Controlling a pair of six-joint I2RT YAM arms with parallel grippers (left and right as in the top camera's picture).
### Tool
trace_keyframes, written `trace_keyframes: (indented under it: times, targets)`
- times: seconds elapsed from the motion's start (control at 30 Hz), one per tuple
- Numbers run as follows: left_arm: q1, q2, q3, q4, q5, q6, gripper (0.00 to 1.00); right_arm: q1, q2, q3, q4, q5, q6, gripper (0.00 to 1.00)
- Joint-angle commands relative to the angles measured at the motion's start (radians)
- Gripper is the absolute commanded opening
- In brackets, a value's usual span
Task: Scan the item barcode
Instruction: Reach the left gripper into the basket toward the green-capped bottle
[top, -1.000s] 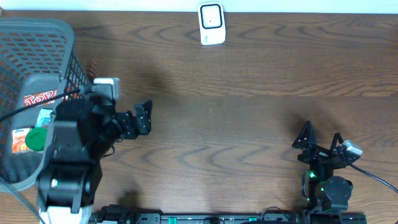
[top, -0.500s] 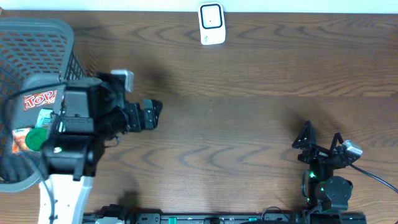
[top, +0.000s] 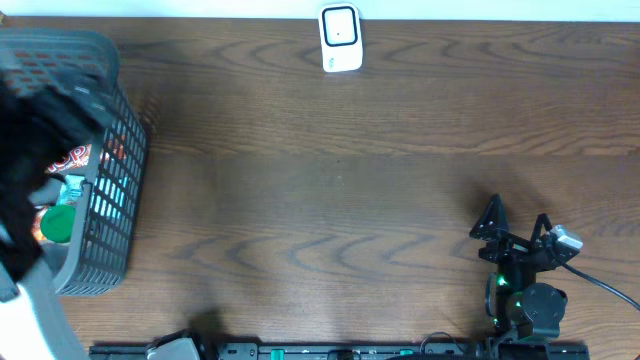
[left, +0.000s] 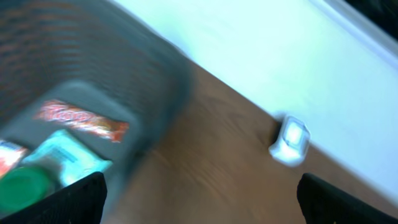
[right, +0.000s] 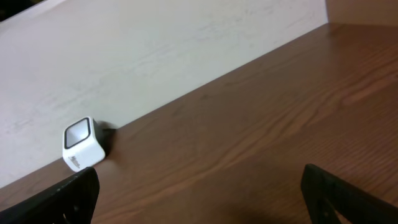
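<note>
While L claw (left: 199, 202) gapes above basket (top: 100, 225), R claw (top: 516, 225) gapes too.

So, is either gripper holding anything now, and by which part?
Nothing is held. The left gripper and the right gripper both show wide-open jaws with only empty space between them. The orange snack wrapper lies in the grey plastic mesh basket.

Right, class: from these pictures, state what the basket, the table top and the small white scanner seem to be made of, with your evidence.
Basket: probably grey moulded plastic, matte; regular lattice wall. Table top: dark wood or wood-look laminate; flowing grain lines. Scanner: likely smooth white plastic, rounded corners.
</note>
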Motion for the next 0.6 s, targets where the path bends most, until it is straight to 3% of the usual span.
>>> trace_keyframes:
  times: [0.0, 0.13, 0.33, 0.57]
  targets:
    - [0.146, 0.095, 0.074, -0.045, -0.029, -0.157, 0.98, 0.01, -0.003, -0.001, -0.004, 0.002, 0.007, 0.99]
    - [0.254, 0.171, 0.074, -0.113, -0.052, -0.173, 0.98, 0.01, -0.003, -0.001, -0.004, 0.002, 0.007, 0.99]
    - [0.32, 0.294, 0.056, -0.248, -0.289, -0.185, 0.98, 0.01, -0.003, -0.001, -0.004, 0.002, 0.007, 0.99]
    - [0.319, 0.35, -0.029, -0.238, -0.348, -0.066, 0.98, 0.01, -0.003, -0.001, -0.004, 0.002, 0.007, 0.99]
